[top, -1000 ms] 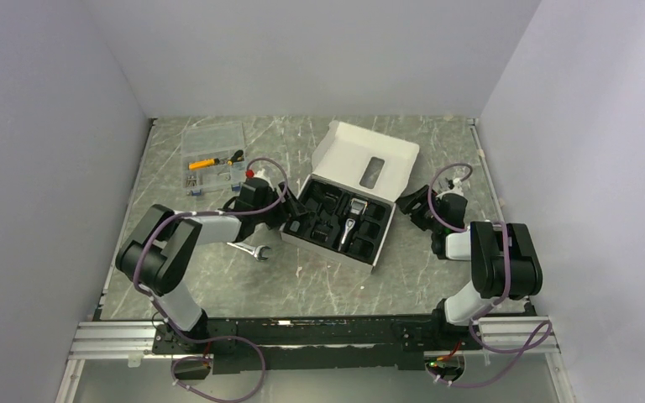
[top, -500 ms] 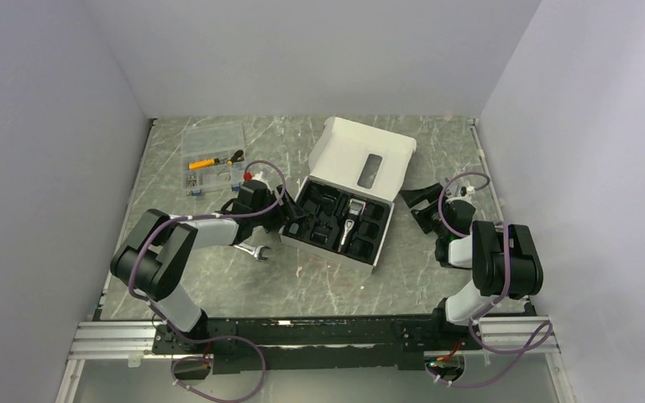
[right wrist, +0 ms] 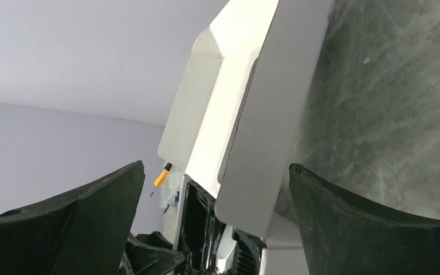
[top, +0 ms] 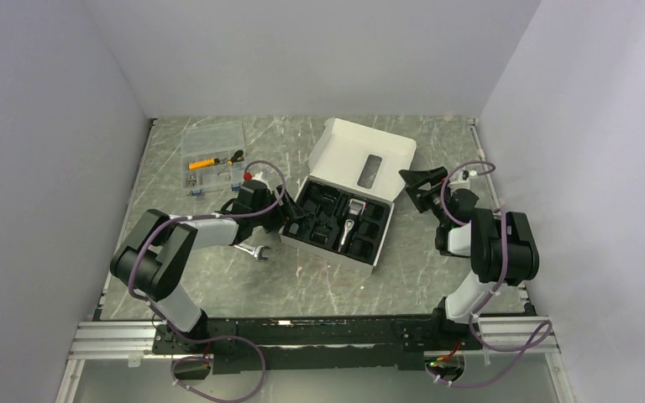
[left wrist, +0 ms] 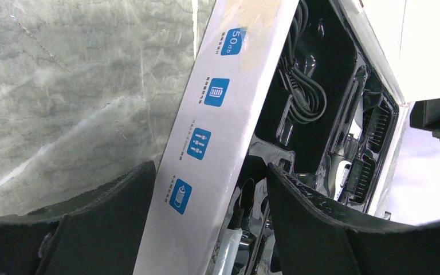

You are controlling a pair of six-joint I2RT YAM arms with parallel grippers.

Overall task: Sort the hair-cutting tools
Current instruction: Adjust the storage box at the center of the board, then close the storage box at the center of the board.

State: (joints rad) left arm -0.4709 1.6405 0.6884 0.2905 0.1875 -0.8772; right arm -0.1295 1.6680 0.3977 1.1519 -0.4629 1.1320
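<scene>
Table [top: 319, 281], one, marbled grey

White box [top: 368, 151], one, mid-table, its lid standing open toward the far edge and a black tray inside

Grippers, two: left gripper [top: 291, 220] spread, straddling the box's left wall, one finger inside and one outside; right gripper [top: 424, 180] spread wide, empty, just off the lid's right edge

Handling note: I judge the box is braced for a pick; I'd hold the left steady and bring the right over the tray without nudging the lid

Clear organiser [top: 212, 155], one, far left corner

Hair clipper [top: 350, 220], one, mid-tray

Wrench [top: 250, 249], one, near the box's left wall

Comb attachments [left wrist: 378, 117], two countable in the tray; others too dark to tell
</scene>
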